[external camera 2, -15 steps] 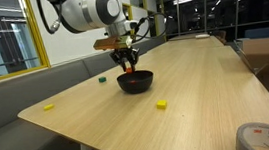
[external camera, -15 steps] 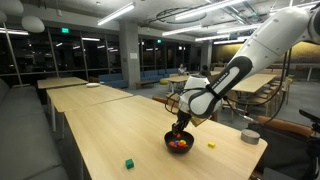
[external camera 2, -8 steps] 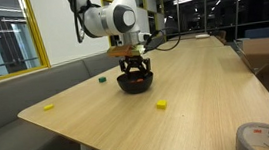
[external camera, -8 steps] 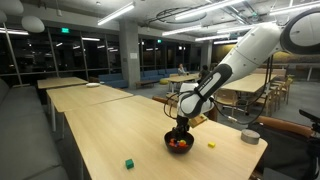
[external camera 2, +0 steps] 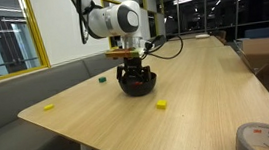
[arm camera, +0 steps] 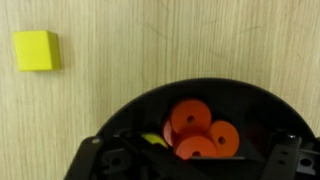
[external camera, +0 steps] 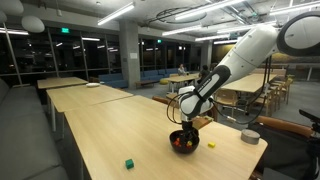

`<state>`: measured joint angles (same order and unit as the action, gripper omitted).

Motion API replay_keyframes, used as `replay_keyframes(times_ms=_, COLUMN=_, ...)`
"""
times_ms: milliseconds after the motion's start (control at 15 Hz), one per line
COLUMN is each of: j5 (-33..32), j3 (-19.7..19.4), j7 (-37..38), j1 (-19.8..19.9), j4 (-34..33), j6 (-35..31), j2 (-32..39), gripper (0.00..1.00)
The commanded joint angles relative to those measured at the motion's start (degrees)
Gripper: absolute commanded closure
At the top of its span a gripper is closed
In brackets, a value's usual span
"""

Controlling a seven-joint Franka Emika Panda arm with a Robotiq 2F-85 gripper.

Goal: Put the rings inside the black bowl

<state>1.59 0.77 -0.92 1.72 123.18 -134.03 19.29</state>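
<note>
White, rounded robot arm (external camera: 245, 50) with dark joint seams, a thin black cable (external camera 2: 168, 49) and a black gripper (external camera 2: 134, 73).

Long wooden table (external camera 2: 206, 88), dim open-plan office: green cube (external camera: 128, 163) near long edge; yellow block (external camera 2: 47, 107) by near corner; second yellow block (external camera 2: 161, 104) mid-table; tape roll (external camera 2: 265, 137) at opposite near corner.

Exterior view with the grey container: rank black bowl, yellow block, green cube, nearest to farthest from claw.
1. black bowl, directly under the claw.
2. yellow block, close by, picture-right.
3. green cube, far off picture-left.
</note>
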Motion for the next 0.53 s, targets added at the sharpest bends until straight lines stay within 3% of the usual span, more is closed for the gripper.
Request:
replay_keyframes(times_ms=0, j5=-1.51, j3=-0.47, j7=2.23, j1=-1.46, j4=0.87, j6=4.97, j2=-1.71, gripper=0.0)
replay_keyframes(times_ms=467, j5=-0.91, j3=1.52, j7=1.79, j1=-4.02, j4=3.15, j6=11.53, j2=-3.54, gripper=0.0)
